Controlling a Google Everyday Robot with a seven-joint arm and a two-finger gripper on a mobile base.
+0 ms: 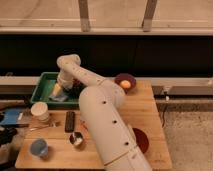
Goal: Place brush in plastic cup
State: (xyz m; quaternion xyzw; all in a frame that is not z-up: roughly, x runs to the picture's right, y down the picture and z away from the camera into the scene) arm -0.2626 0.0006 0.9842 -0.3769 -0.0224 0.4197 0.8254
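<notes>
Shows pincer (56, 91) spread wide, released, down in green tray (44, 79) at ten o'clock; cannot tell any touch. Has brush (46, 127) lying on counter (147, 117) at nine o'clock, between white cup (40, 111) and black bar (70, 121).

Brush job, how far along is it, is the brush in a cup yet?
Done: nothing yet. The brush lies on the table, in neither the white cup nor the blue cup. In hand: the claw is over the green tray, away from the brush. Left: reach the brush, grasp it, lift it and drop it in the plastic cup.
</notes>
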